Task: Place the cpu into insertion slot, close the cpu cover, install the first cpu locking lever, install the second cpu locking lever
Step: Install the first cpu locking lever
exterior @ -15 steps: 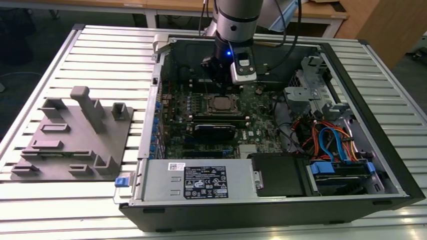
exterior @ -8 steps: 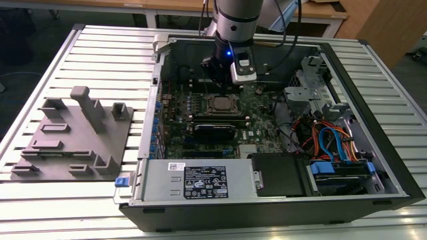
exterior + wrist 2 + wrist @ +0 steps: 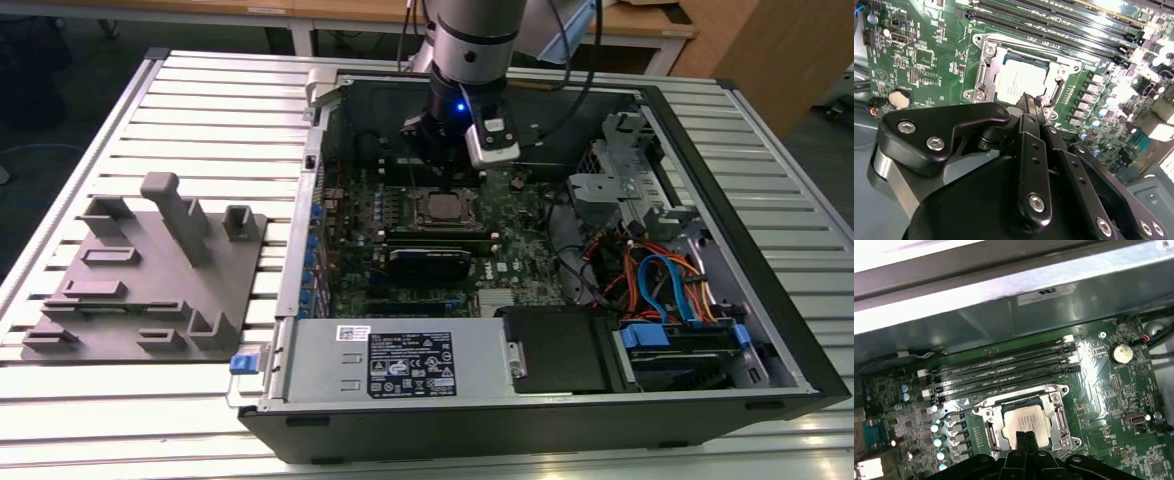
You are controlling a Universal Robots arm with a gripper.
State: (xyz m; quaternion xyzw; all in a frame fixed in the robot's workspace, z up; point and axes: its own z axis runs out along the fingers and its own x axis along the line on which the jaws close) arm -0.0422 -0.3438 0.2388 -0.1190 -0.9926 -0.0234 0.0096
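Cpu (image 3: 445, 208) is sitting in the insertion slot (image 3: 995, 434), framed by the lowered cpu cover (image 3: 1060, 412), likely handling light, stiff and fragile, best pinched by opposite edges, while the clenched, empty end effector (image 3: 445, 182) is hovering at its 12 o'clock in the exterior view.

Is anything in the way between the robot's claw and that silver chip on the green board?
Nothing visible does. In both wrist views the gripper hangs right at the edge of the cpu, which is framed by the cpu cover. Whether gripper and chip touch, I cannot tell.
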